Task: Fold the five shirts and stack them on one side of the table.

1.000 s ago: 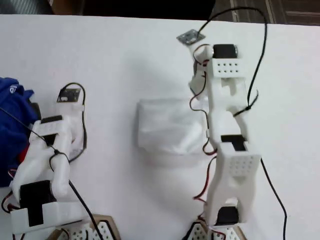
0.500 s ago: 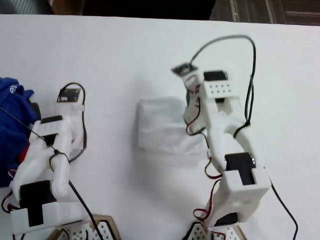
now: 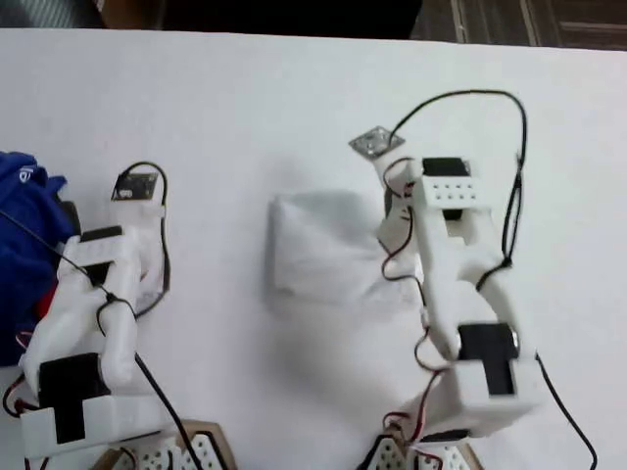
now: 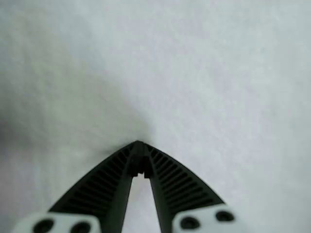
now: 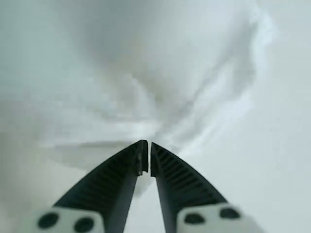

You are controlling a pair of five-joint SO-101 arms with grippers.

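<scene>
A folded white shirt [image 3: 323, 245] lies at the middle of the white table [image 3: 245, 108]. My right gripper [image 3: 392, 208] is at the shirt's right edge. In the right wrist view the right gripper [image 5: 145, 148] is shut, its tips down at the wrinkled white shirt [image 5: 146, 87], and no cloth shows between them. A heap of blue shirt [image 3: 24, 230] with some red cloth under it sits at the table's left edge. My left gripper [image 4: 138, 155] is shut over bare table, just right of that heap, under the left arm [image 3: 93, 294].
Black and red cables loop off both arms, one arching over the right arm [image 3: 460, 294]. The table's far edge [image 3: 294, 34] runs along the back, with dark floor beyond. Bare tabletop stretches behind the shirt and to its right.
The right arm has drawn back toward its base, bringing its gripper from beyond the white shirt's far right corner down to the shirt's right edge. The left arm has not moved.
</scene>
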